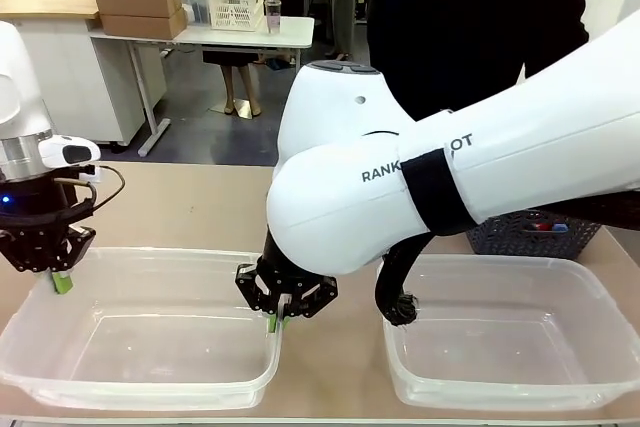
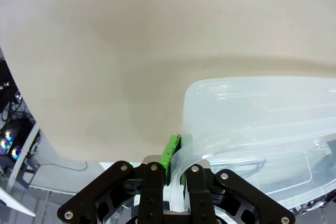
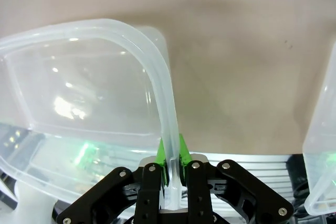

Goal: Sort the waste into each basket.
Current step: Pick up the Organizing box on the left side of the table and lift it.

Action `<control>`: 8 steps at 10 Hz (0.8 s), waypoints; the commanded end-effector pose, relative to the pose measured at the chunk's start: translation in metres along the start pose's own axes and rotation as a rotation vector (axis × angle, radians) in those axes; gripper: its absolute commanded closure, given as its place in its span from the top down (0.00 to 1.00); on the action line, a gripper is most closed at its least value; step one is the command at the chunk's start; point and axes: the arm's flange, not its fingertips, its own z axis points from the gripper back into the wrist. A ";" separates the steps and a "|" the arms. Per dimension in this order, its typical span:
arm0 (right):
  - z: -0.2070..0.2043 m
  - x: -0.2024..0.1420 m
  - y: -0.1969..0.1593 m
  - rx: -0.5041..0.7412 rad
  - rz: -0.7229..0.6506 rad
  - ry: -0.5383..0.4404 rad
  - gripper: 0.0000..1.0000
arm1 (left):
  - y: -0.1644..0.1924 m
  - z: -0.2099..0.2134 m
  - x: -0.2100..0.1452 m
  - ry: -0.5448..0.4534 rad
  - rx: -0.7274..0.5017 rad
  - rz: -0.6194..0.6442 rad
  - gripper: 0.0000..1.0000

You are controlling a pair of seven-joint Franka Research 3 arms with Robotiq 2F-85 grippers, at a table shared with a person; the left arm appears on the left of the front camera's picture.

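Two clear plastic baskets stand side by side at the near edge of the table. My left gripper (image 1: 60,281) is shut on the left rim of the left basket (image 1: 150,254). My right gripper (image 1: 276,321) reaches across and is shut on that basket's right rim. In the left wrist view the green pads of the left gripper (image 2: 176,163) pinch the left basket's rim (image 2: 247,85). In the right wrist view the right gripper (image 3: 170,156) clamps the curved rim of the same basket (image 3: 113,24). The right basket (image 1: 500,263) holds nothing. Of the waste, only a bit of red and blue (image 1: 545,228) shows inside a dark lattice basket.
The dark grey lattice basket (image 1: 510,235) stands behind the right basket, partly hidden by my right arm. A person in black (image 1: 470,17) stands at the far side. The corner of the right basket (image 3: 323,145) shows at the right edge of the right wrist view.
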 end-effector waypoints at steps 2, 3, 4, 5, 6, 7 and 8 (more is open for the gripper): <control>0.012 0.003 -0.004 -0.041 -0.047 0.032 0.00 | 0.007 -0.131 -0.162 -0.041 -0.050 0.032 0.00; 0.024 0.006 -0.012 -0.036 -0.045 0.051 0.00 | 0.003 -0.117 -0.160 -0.044 -0.059 0.055 0.00; 0.044 0.010 -0.019 -0.053 -0.032 0.069 0.00 | -0.004 -0.095 -0.157 -0.042 -0.075 0.072 0.00; 0.069 0.014 -0.028 -0.082 -0.038 0.071 0.00 | -0.016 -0.068 -0.152 -0.057 -0.097 0.088 0.00; 0.094 0.018 -0.038 -0.112 -0.034 0.078 0.00 | -0.037 -0.035 -0.147 -0.089 -0.107 0.113 0.00; 0.110 0.020 -0.045 -0.145 -0.049 0.076 0.00 | -0.057 -0.009 -0.143 -0.122 -0.131 0.138 0.00; 0.122 0.019 -0.051 -0.156 -0.029 0.101 0.00 | -0.070 0.013 -0.136 -0.154 -0.168 0.160 0.00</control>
